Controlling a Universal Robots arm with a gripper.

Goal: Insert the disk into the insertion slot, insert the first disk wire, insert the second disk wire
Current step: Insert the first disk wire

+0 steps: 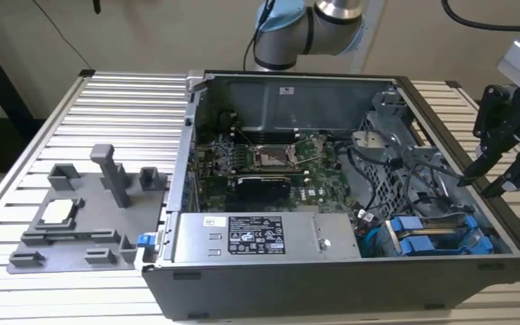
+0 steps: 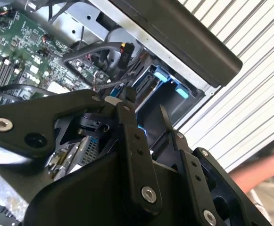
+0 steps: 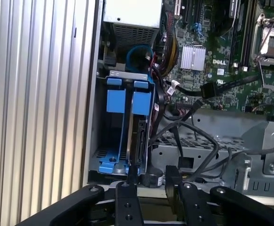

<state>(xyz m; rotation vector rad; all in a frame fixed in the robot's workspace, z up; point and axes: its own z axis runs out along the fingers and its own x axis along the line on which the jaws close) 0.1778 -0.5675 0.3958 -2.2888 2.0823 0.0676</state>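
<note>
Disk [image 3: 140, 103] in its blue plastic carrier, standing on edge inside the grey sheet-metal insertion slot [image 3: 109, 162].
Black end effector [image 1: 484, 184] hangs released, empty, at the exterior view's right, above the ribbed metal desk [image 1: 124, 115].

A black-and-white sticker [image 1: 255, 235] lies on the power supply [image 1: 332, 237] at the near side of the case [image 1: 332, 284]; its print is too small to make out. A small white label [image 1: 214, 221] sits just to the exterior view's left of it. Another white label [image 1: 286, 90] is on the case's far wall, also unreadable. In the first wrist view, white lettering [image 3: 218, 61] stands on the green board [image 3: 231, 89].
</note>
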